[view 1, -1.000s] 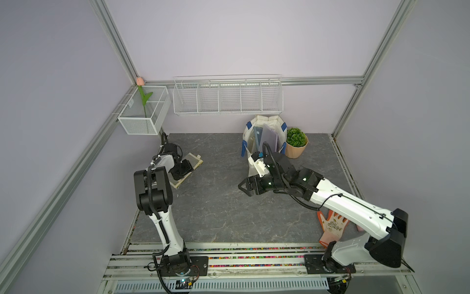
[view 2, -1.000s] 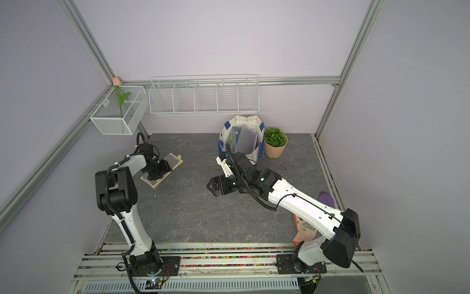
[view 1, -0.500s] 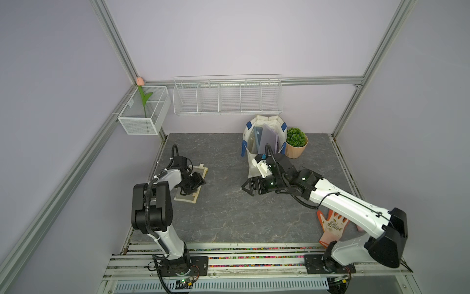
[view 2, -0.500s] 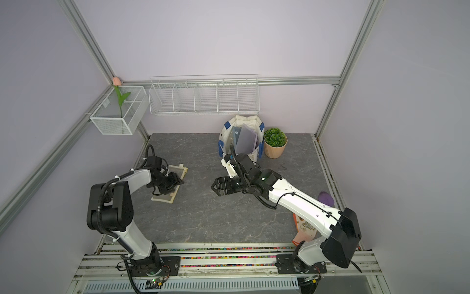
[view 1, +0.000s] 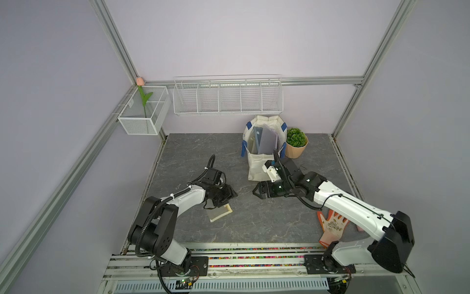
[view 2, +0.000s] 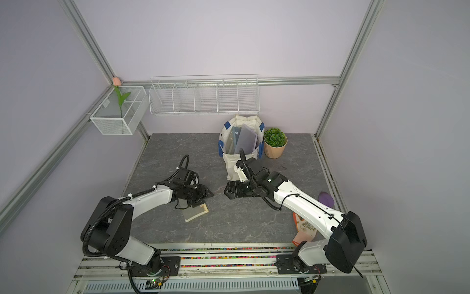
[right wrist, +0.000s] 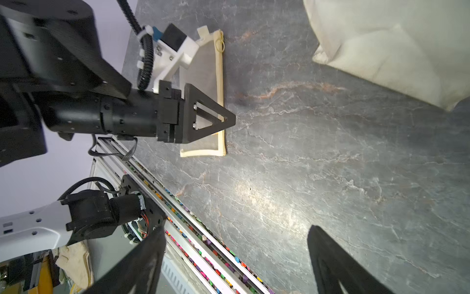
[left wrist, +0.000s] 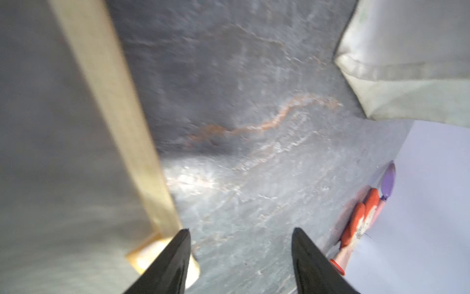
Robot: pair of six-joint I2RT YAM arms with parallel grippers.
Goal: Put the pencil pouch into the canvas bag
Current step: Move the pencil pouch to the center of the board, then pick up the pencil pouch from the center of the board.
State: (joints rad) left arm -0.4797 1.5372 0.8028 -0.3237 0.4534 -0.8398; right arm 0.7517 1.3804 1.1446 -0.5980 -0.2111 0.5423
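Pencil pouch (right wrist: 207, 76) — grey mesh, cream cloth edging; canvas bag (view 1: 255, 166) — matt cloth.

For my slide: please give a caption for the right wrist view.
Left arm's jaws over the pencil pouch; canvas bag nearby.

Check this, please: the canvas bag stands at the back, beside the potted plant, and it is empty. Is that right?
Not empty: both top views show flat grey folders or books standing inside the canvas bag. The rest is right: it stands at the back, beside the potted plant.
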